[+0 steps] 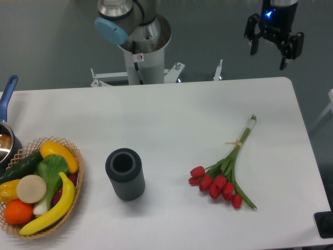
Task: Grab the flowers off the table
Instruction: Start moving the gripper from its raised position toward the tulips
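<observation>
On the table (171, 114), toward its right half, the flowers (226, 174) lie flat. Their red buds cluster at the near end, pointing toward the lower left, and the green stems run up and to the right, ending in pale cut tips nearer the far edge. A pale band wraps the stems about midway along them, and green leaves spread among the buds, one reaching past them to the lower right.

High above the table's far right corner hangs the gripper (269, 56), well apart from the flowers and touching nothing. Its two dark fingers point downward and stand spread, with open gap between them and nothing held. A blue light glows on the body above the fingers.

Left of the flowers, near the table's middle, stands a dark ribbed cylinder (125, 174), upright with its round mouth open to the top. At the near left corner sits a wicker basket (73, 156) filled with fruit and vegetables: bananas, an orange, a cucumber, a leafy green and a pale round piece among them. Just behind the basket, at the left edge, a pot (6, 143) with a blue handle is partly cut off by the frame. The arm's base column (141, 60) rises beyond the far edge of the table.
</observation>
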`<state>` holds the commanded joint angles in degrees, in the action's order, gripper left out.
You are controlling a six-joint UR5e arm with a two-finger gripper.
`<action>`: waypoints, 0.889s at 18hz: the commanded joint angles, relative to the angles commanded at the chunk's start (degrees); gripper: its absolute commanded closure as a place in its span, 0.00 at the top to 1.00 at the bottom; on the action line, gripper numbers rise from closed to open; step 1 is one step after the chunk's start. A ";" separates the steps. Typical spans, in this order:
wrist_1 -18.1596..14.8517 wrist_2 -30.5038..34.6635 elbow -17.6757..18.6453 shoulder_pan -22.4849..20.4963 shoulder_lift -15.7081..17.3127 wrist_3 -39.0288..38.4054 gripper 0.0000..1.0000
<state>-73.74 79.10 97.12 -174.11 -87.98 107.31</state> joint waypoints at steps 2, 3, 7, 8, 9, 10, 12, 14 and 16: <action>0.00 0.00 -0.17 0.00 -0.09 0.09 1.00; -0.17 0.09 -0.78 0.00 -0.09 0.00 1.00; -0.18 0.09 -0.01 0.35 -0.18 -3.49 1.00; 0.00 0.00 0.35 0.53 -0.26 -6.39 1.00; 0.00 0.00 0.35 0.79 -0.44 -8.50 1.00; 0.09 0.09 0.44 1.23 -0.70 -9.57 1.00; 0.52 0.18 0.70 2.11 -1.05 -10.02 1.00; 2.19 0.09 1.93 2.90 -1.05 -11.50 1.00; 4.64 0.09 2.81 4.21 -2.10 -16.23 1.00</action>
<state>-69.10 79.19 99.93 -169.90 -90.08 91.08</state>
